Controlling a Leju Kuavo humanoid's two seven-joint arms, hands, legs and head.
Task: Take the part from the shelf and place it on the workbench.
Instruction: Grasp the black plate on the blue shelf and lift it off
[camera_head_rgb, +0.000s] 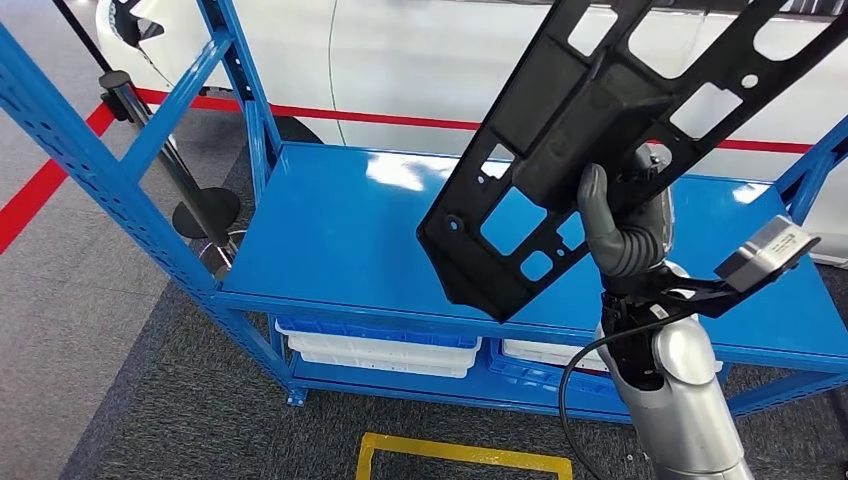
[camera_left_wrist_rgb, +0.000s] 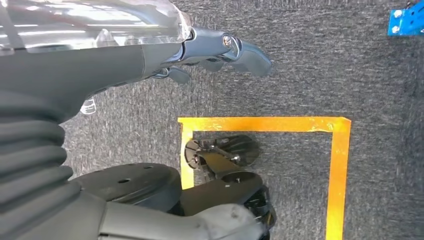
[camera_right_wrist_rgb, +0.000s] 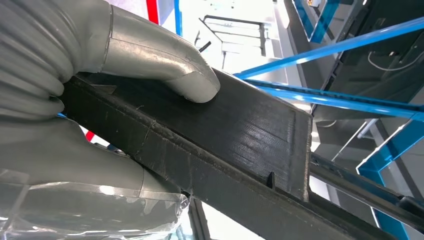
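Note:
A large flat black plastic part (camera_head_rgb: 590, 130) with several rectangular cut-outs hangs tilted in the air above the blue shelf (camera_head_rgb: 340, 230). My right hand (camera_head_rgb: 625, 225) grips it at its lower edge, thumb laid over the face. In the right wrist view the same black part (camera_right_wrist_rgb: 240, 150) runs across the picture with my right hand (camera_right_wrist_rgb: 75, 105) clamped on it, the thumb (camera_right_wrist_rgb: 170, 65) pressed on its side. My left hand (camera_left_wrist_rgb: 220, 50) hangs over grey carpet, its fingers loosely curled and nothing in them.
The blue shelf's top board is bare; white and blue trays (camera_head_rgb: 380, 350) sit on its lower level. A black stanchion (camera_head_rgb: 205, 210) stands at the shelf's left. Yellow floor tape (camera_head_rgb: 460, 455) marks the carpet in front. A white car body (camera_head_rgb: 420, 60) lies behind.

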